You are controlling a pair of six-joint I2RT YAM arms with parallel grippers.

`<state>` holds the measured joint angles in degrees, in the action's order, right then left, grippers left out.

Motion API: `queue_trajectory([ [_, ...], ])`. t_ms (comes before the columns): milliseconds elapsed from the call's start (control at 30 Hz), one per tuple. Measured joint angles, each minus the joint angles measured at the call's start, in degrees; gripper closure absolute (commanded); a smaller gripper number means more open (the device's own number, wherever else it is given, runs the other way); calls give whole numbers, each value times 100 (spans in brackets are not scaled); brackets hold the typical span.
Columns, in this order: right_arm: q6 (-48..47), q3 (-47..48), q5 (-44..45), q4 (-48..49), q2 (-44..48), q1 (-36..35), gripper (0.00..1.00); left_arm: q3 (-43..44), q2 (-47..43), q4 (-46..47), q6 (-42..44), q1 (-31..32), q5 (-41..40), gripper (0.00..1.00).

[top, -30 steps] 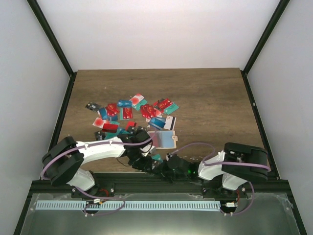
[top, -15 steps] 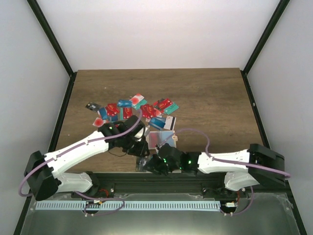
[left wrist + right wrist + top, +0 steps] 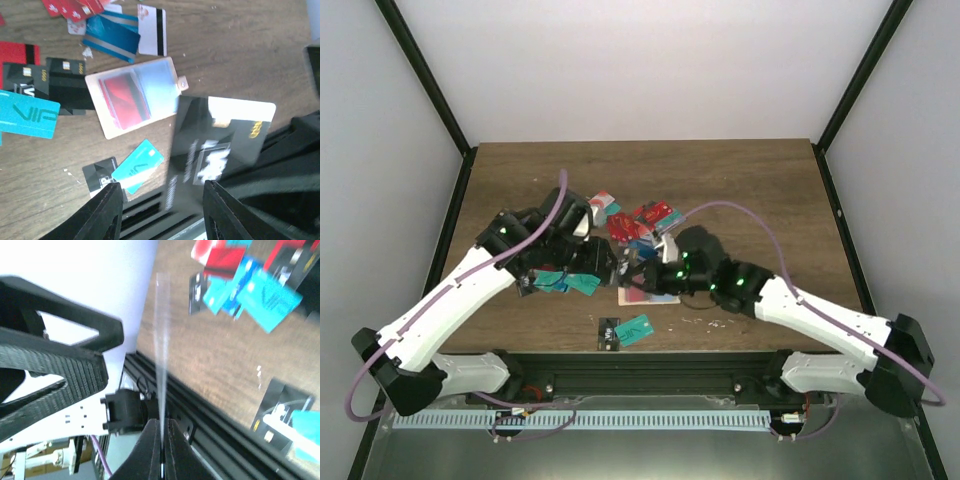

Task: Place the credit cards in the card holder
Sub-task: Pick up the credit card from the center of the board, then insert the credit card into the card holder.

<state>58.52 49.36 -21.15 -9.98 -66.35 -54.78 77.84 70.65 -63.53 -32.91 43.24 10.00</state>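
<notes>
Tan card holder (image 3: 135, 97) lies flat, red card inside; credit cards (image 3: 625, 228) scatter at its 12 o'clock, two at 6 o'clock

The dark wood table (image 3: 750, 190) carries the card holder (image 3: 134, 96), lying flat with what looks like a red card inside it. On the near side of the holder, toward the front edge, a teal card (image 3: 638, 329) touches a black card (image 3: 609, 333). Beyond the holder sits a heap of red cards (image 3: 638, 222). To the holder's left lie teal cards (image 3: 565, 281) and black cards (image 3: 60, 82).
</notes>
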Motion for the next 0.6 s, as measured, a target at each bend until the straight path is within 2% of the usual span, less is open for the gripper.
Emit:
queue_trajectory([
  [200,-960,229,-1161,-389,212,1580,99,487,284,-42,31,-162,46,49],
  [300,-1241,229,-1716,-503,256,2111,99,599,398,181,55,-175,317,48],
  [600,-1429,-251,-3462,20,546,2957,99,492,452,1473,140,-426,1644,48],
])
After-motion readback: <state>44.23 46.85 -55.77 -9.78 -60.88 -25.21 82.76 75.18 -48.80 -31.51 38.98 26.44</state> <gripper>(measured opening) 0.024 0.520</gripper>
